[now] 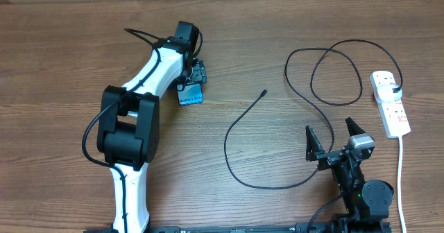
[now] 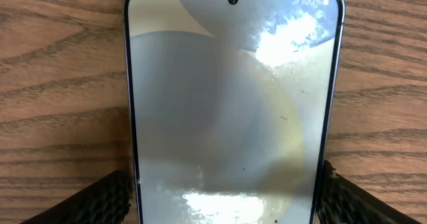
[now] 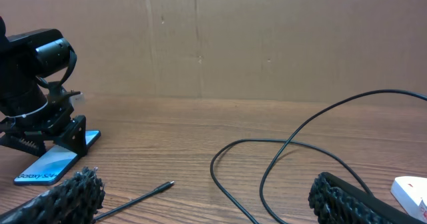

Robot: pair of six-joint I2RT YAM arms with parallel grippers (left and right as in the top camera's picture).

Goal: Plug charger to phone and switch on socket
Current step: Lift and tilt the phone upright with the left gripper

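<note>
The phone [image 1: 190,96] lies flat on the wooden table at the upper left, its blue screen up. In the left wrist view the phone [image 2: 227,84] fills the frame. My left gripper [image 1: 195,77] straddles its end, with both fingers [image 2: 227,197] against its long edges. The charger, a thin black cable [image 1: 229,157], curves across the middle and loops at the upper right, and its connector tip [image 1: 264,92] lies free on the table, also seen in the right wrist view [image 3: 167,184]. The white socket strip [image 1: 390,107] lies at the right with a white plug [image 1: 397,89] in it. My right gripper [image 1: 333,137] is open and empty near the front edge.
The strip's white cord [image 1: 401,170] runs toward the front edge beside my right arm. In the right wrist view a brown cardboard wall [image 3: 267,44] stands behind the table, and the phone [image 3: 50,165] and left gripper [image 3: 67,134] are at the far left.
</note>
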